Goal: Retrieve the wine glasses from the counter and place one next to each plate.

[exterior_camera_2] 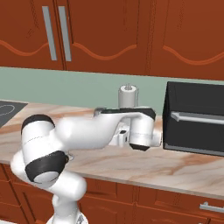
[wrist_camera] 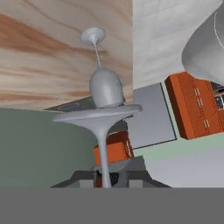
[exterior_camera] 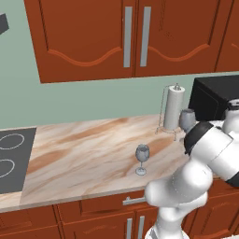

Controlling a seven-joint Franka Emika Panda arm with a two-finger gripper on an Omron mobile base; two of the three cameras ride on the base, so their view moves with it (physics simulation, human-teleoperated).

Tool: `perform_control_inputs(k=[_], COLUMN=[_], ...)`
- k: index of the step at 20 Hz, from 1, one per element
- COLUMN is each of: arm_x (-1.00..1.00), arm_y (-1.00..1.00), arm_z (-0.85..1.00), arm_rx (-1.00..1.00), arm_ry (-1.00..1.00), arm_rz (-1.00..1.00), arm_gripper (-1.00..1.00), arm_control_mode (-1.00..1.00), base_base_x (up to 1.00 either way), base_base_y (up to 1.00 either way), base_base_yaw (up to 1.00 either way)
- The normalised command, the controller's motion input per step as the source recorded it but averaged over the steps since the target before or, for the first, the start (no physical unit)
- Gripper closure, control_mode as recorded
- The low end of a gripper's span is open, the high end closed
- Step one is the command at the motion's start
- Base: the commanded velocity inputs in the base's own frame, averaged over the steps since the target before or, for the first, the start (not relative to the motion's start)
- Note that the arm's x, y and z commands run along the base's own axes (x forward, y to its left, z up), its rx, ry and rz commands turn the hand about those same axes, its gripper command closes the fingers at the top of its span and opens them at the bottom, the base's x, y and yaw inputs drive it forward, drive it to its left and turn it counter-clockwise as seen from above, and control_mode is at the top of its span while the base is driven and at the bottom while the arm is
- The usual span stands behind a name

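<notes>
Your arm was folded low w/ hand rolled over, claw [wrist_camera: 105, 178] pinched on a wine glass [wrist_camera: 101, 140], 2nd glass [wrist_camera: 104, 83] beyond it.

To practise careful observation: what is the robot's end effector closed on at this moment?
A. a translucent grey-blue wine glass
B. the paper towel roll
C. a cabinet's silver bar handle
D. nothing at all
A: in the hand view, the end effector pinches a translucent grey-blue wine glass, its round foot just beyond the fingertips.
</notes>
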Motion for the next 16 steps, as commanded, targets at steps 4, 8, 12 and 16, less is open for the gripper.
perform_control_inputs(k=[4,8,12,16], arm_x=[-0.98,-1.00,-1.00,-0.73], arm_y=[-0.03,0.21,0.07,0.60], arm_z=[0.74,0.85,0.98,0.77], arm_rx=[0.07,0.02,0.00,-0.03], arm_ry=[-0.11,-0.26,-0.24,-0.03], arm_rz=[-0.02,-0.08,-0.08,-0.11], arm_gripper=[1.00,1.00,1.00,1.00], arm_control_mode=[-1.00,-1.00,-1.00,-1.00], base_base_x=[0.00,0.00,0.00,0.00], base_base_y=[0.00,0.00,0.00,0.00], base_base_yaw=[0.00,0.00,0.00,0.00])
